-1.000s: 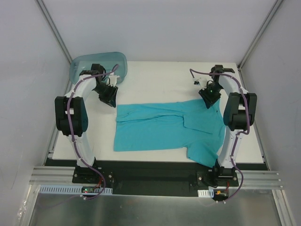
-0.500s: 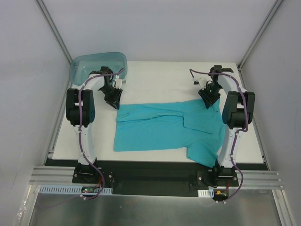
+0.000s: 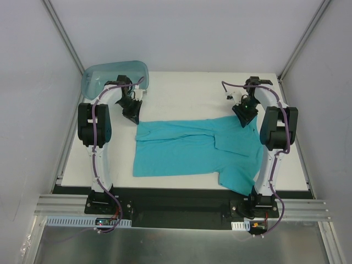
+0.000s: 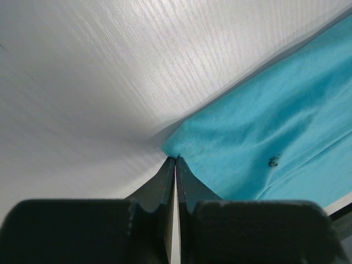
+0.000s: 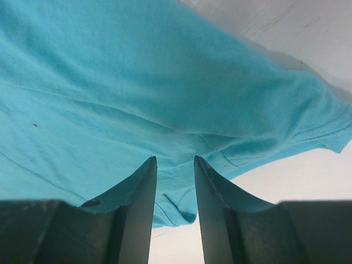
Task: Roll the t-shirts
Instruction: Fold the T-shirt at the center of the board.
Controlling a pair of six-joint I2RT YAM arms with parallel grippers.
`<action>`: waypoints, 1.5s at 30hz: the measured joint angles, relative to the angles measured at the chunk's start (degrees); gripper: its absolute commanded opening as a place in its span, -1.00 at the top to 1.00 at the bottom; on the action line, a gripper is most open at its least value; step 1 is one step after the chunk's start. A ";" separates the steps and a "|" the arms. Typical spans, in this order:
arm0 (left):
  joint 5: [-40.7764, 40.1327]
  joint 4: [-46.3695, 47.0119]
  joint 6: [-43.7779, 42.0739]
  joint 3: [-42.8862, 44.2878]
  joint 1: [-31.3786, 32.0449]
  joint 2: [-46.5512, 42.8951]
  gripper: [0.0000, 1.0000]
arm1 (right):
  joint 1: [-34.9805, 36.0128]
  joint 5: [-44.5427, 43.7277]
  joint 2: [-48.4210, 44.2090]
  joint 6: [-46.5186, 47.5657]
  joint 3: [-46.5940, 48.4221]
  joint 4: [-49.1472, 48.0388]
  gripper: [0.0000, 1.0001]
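T-shirt (image 3: 192,148) lies lengthwise left-right, hem leftward; left gripper (image 4: 175,160) closed at its corner, right gripper (image 5: 175,159) open.

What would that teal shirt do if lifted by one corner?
Probably flop and drape: the shirt lies limp on the table, with soft creases. It looks thin, so likely light. Pushed, it would probably bunch and wrinkle rather than slide whole.

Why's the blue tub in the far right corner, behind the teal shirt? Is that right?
Wrong corner: the tub sits at the far left, shown in the top external view. The teal t-shirt does lie nearer than it.
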State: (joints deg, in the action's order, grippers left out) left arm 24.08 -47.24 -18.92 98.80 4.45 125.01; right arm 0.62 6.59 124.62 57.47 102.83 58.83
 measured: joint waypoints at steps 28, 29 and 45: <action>-3.19 1.99 1.84 -5.99 0.52 -13.03 0.41 | 0.66 -6.34 3.39 0.17 -0.44 0.11 0.24; -2.32 1.97 1.99 -6.21 0.90 -13.79 0.46 | 0.66 -6.38 3.41 0.17 -0.42 0.11 0.24; 2.21 3.02 2.40 -9.73 5.57 -4.20 0.81 | 2.05 -10.38 9.97 0.74 10.27 4.09 0.27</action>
State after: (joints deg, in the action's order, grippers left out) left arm 26.28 -44.23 -16.51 89.08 10.02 120.81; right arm 2.68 -3.79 134.58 58.22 113.10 62.92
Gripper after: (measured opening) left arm 0.102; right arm 0.377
